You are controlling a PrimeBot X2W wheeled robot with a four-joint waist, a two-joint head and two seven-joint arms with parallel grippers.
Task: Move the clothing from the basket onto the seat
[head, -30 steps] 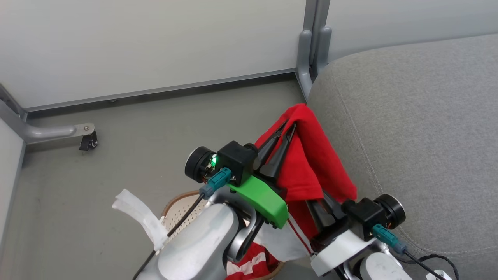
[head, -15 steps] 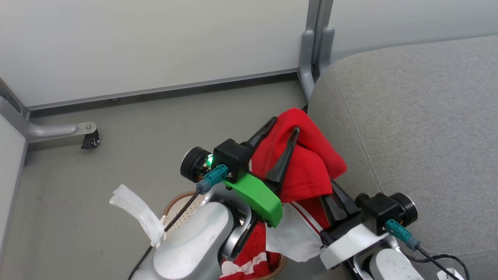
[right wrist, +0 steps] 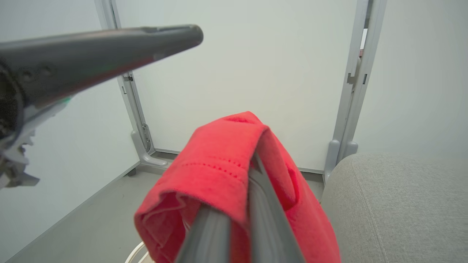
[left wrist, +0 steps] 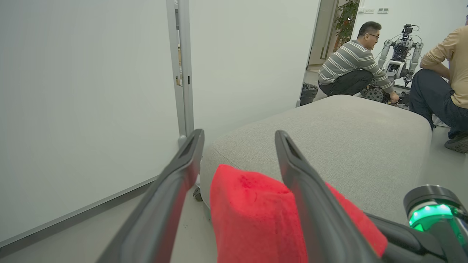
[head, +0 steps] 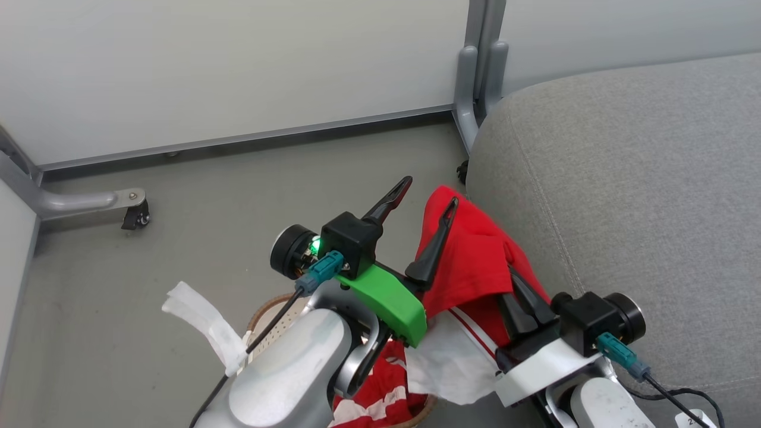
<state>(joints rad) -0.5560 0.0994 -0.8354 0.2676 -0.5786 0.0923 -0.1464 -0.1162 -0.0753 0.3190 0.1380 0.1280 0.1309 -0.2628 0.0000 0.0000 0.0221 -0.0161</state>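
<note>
A red garment of the clothing (head: 475,255) with white trim hangs over the floor, just off the left edge of the grey seat (head: 624,178). My right gripper (head: 512,278) is shut on it from below, and in the right wrist view the red garment (right wrist: 219,171) drapes over the right gripper (right wrist: 256,160). My left gripper (head: 429,193) is open; one finger lies against the cloth, the other stands free. In the left wrist view the red garment (left wrist: 248,212) sits loose between the wide fingers of the left gripper (left wrist: 239,144). More red clothing (head: 380,392) lies in the basket (head: 267,312) below my arms.
White partition panels on grey posts (head: 475,71) and a castor foot (head: 134,214) border the grey floor. The seat (left wrist: 329,138) stretches away to the right. Beyond it two people (left wrist: 351,69) crouch beside another robot (left wrist: 398,54).
My left gripper has opened and let go of the red garment, which has sagged lower and now hangs from my right gripper. Both arms have shifted slightly.
</note>
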